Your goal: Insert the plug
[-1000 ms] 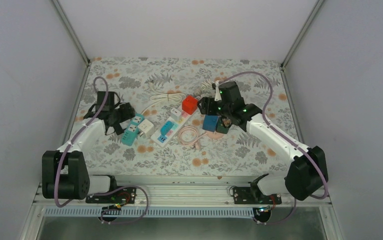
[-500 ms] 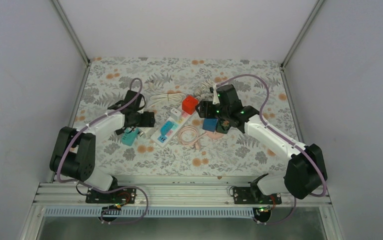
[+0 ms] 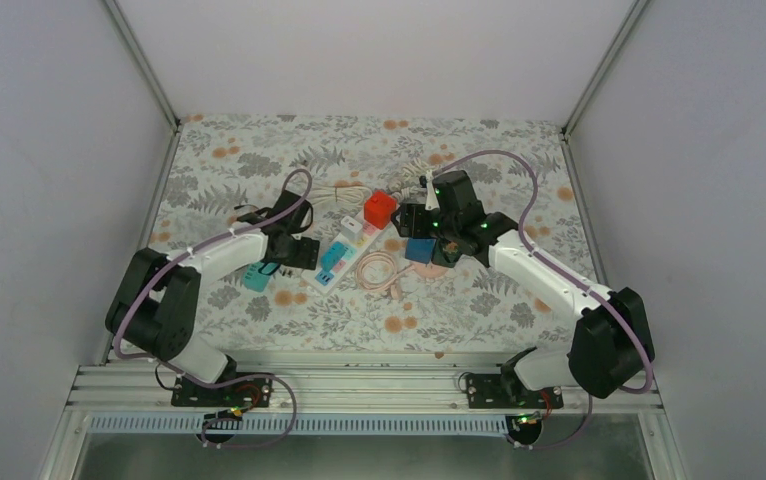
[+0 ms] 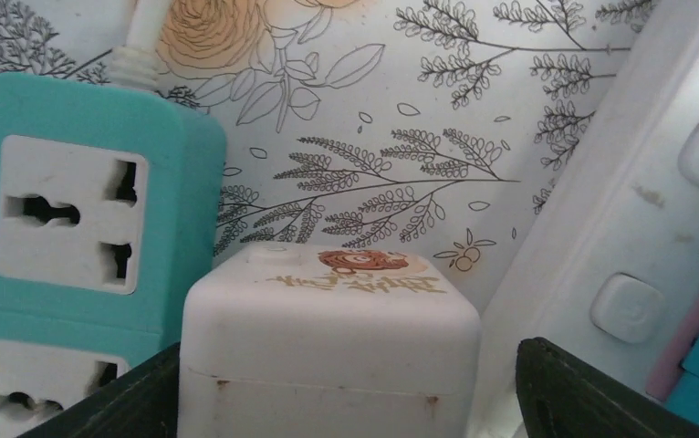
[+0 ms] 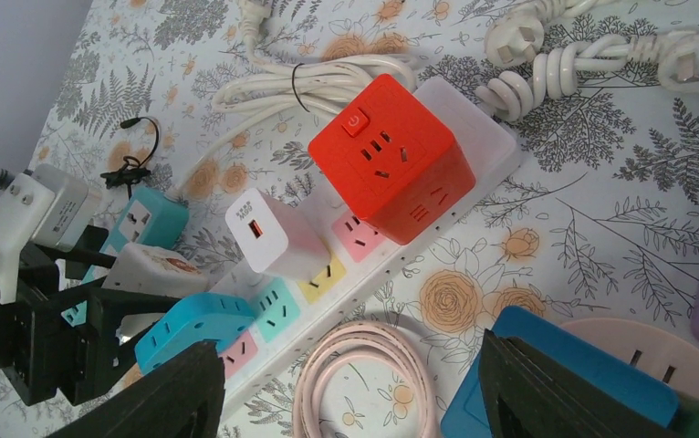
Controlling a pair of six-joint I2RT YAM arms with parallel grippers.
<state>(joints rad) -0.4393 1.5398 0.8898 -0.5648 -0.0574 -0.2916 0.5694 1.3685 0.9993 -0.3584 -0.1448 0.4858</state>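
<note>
A white cube plug with an orange tiger print [image 4: 328,338] sits on the floral mat between a teal socket strip [image 4: 72,228] and the white multi-colour power strip [image 4: 638,237]. My left gripper [image 4: 346,397] is open and straddles this plug; the left finger is against it and a narrow gap shows at the right finger. The plug also shows in the right wrist view [image 5: 159,269]. My right gripper [image 5: 364,392] is open and empty above a pink cable coil [image 5: 364,365]. In the top view the left gripper [image 3: 289,248] is beside the power strip [image 3: 344,250].
A red cube adapter [image 5: 391,169], a white USB charger [image 5: 273,239] and a blue adapter [image 5: 195,324] are plugged into the strip. A blue flat block [image 5: 583,374] lies under the right finger. White coiled cords [image 5: 583,55] lie at the back.
My left arm has swung right from the mat's left edge and come down over the white plug beside the teal strip. The right arm has barely moved.
</note>
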